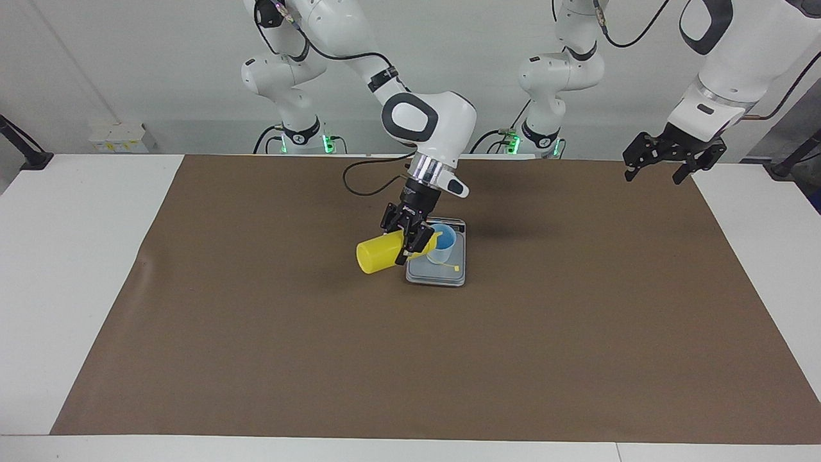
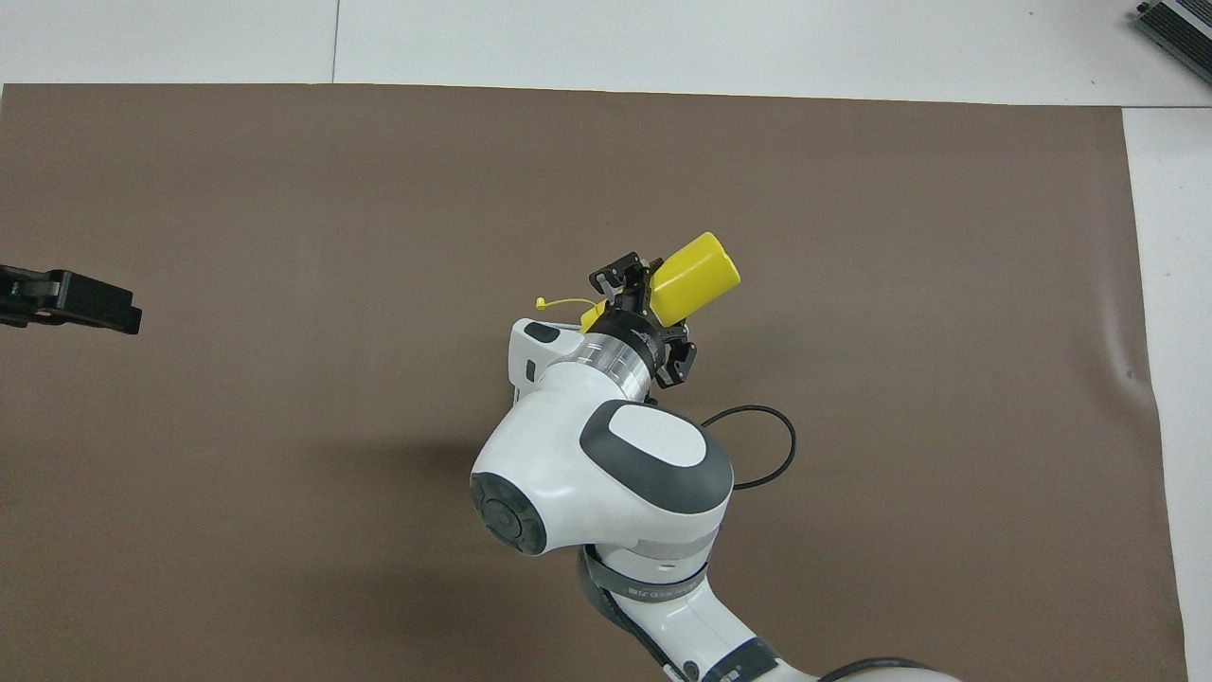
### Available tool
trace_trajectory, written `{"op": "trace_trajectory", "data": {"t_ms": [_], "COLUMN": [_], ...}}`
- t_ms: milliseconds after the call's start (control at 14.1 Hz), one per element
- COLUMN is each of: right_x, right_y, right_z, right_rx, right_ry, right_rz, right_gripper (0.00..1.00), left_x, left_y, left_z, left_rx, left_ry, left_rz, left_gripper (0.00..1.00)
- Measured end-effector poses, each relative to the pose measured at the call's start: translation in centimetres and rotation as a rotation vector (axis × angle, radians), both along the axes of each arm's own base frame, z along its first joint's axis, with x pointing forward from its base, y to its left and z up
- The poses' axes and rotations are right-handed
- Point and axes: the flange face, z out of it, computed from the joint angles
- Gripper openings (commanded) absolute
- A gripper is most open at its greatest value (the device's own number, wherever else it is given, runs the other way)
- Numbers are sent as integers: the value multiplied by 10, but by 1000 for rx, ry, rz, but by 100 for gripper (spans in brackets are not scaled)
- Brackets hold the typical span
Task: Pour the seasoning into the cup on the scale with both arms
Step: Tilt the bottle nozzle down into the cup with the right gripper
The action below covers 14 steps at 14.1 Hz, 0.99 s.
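The yellow seasoning bottle [image 1: 378,255] lies tipped on its side in the air, and my right gripper [image 1: 406,245] is shut on it near its shoulder. Its nozzle end is held above the pale blue cup [image 1: 444,246], which stands on the silver-grey scale [image 1: 436,274]. The small tethered cap [image 1: 457,267] hangs loose over the scale plate. From overhead the bottle [image 2: 696,277] sticks out past the right gripper [image 2: 639,305], and the arm hides the cup. My left gripper [image 1: 673,159] waits open and empty above the mat's corner at the left arm's end.
A brown mat [image 1: 256,333] covers most of the white table [image 1: 77,256]. The left gripper [image 2: 71,301] shows at the edge of the overhead view. A black cable [image 2: 772,455] loops beside the right wrist.
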Motion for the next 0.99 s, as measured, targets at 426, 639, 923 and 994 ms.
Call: {"op": "trace_trajectory", "data": {"t_ms": [426, 639, 923, 994], "right_x": [-26, -31, -39, -39], "right_y": [3, 1, -1, -1], "right_z": [-3, -7, -17, -16], "right_rx": [-65, -66, -47, -44], "right_ry": [-189, -238, -246, -246], "right_rz": [108, 136, 151, 153], "right_gripper": [0, 0, 0, 0], "left_x": [0, 0, 0, 0], "left_y": [0, 0, 0, 0], "left_z": [0, 0, 0, 0], "left_rx": [0, 0, 0, 0], "left_ry": [0, 0, 0, 0], "left_rz": [0, 0, 0, 0], "left_gripper": [100, 100, 100, 100]}}
